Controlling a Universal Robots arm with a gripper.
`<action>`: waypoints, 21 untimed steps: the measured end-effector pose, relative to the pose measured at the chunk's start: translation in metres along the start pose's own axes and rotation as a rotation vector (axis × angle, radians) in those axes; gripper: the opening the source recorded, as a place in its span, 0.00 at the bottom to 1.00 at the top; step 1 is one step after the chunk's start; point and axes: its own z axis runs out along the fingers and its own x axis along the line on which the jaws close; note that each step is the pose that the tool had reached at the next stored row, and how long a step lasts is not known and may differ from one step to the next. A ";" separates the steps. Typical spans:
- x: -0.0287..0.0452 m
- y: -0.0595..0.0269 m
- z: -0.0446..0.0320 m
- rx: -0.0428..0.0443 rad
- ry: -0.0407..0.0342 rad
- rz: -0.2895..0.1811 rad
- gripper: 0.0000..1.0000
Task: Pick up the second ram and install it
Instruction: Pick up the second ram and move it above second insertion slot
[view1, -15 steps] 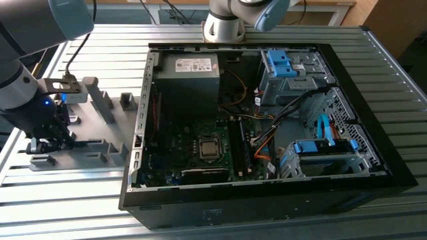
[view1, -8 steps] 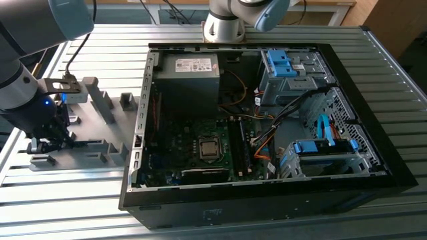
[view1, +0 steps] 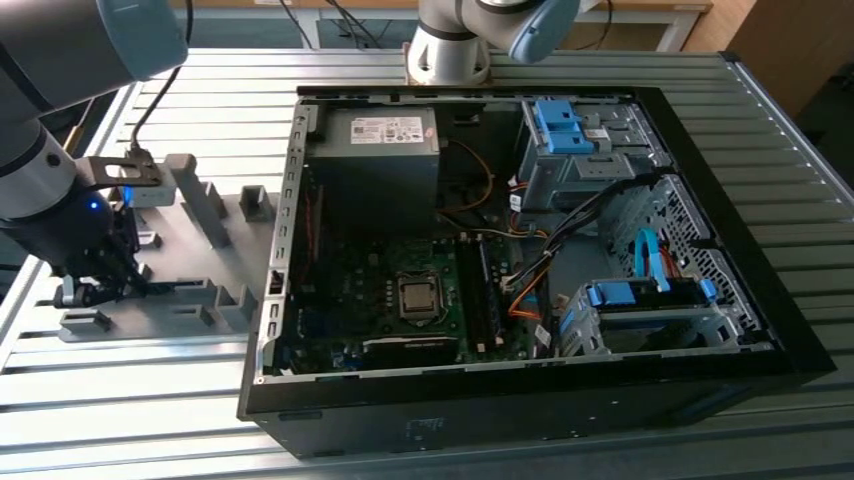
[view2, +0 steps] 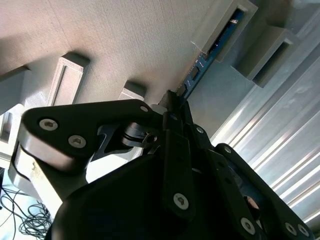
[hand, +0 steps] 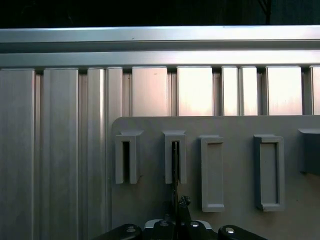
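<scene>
Ram: we see the thin blue-green circuit board strip standing on edge, its far end inside a slotted grey plastic block.
Claw: the black claw is closed on the strip's near end.
Fixture: the block sits on a flat grey fixture plate.
Surroundings: the plate lies on the ribbed metal tabletop, to the exterior view's left of the open black computer case.
</scene>
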 end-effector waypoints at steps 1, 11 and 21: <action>0.0000 0.0000 0.0000 0.0000 0.0000 0.000 0.14; -0.0001 0.0000 -0.0042 0.0001 -0.0001 0.000 0.14; -0.0001 0.0000 -0.0101 0.0001 0.0000 0.000 0.14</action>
